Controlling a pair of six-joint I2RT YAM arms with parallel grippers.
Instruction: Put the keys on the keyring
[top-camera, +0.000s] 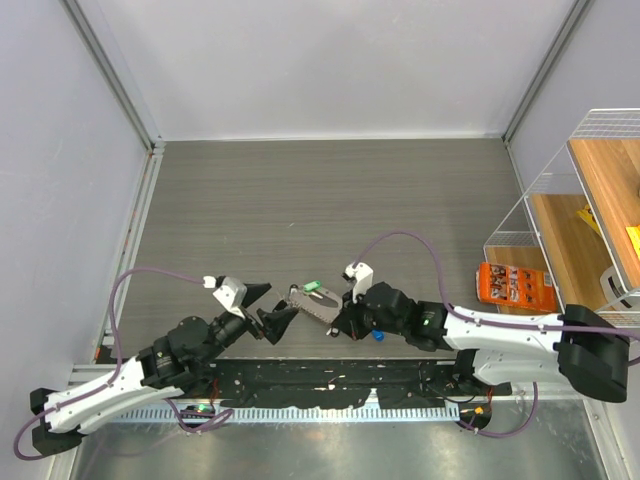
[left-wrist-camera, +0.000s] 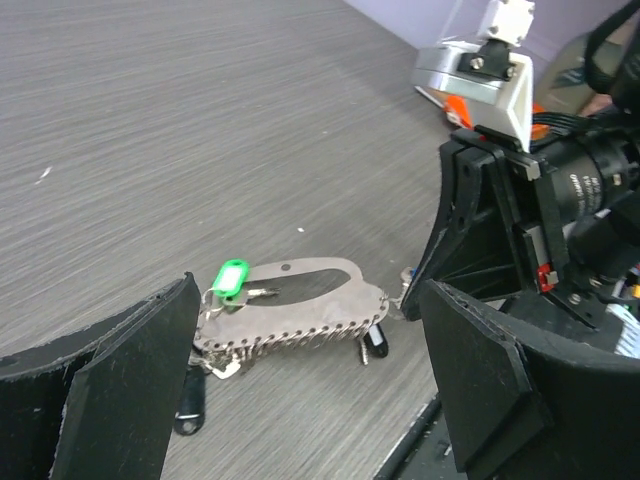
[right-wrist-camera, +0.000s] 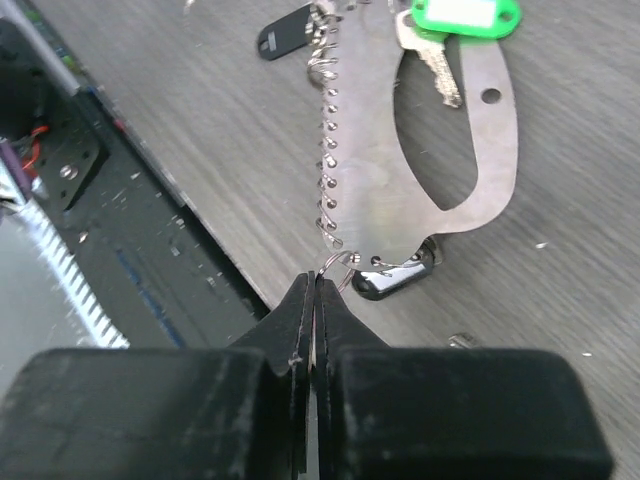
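Observation:
The keyring (top-camera: 312, 303) is a flat silvery plate with an oval cut-out and a row of small wire rings along one edge. It lies between both grippers. A green-headed key (top-camera: 312, 287) sits at its far end, and a blue key (top-camera: 379, 336) lies under the right arm. My right gripper (right-wrist-camera: 316, 280) is shut on a small wire ring (right-wrist-camera: 335, 262) at the plate's (right-wrist-camera: 375, 180) near corner, beside a black key head (right-wrist-camera: 395, 280). My left gripper (left-wrist-camera: 310, 330) is open, with its jaws short of the plate (left-wrist-camera: 300, 315) and not touching it. Another black key (left-wrist-camera: 189, 408) lies by its left finger.
An orange packet (top-camera: 514, 287) lies in the wire rack at the right. A wire rack with wooden shelves (top-camera: 590, 200) stands at the far right. The black base rail (top-camera: 330, 380) runs along the near edge, close behind both grippers.

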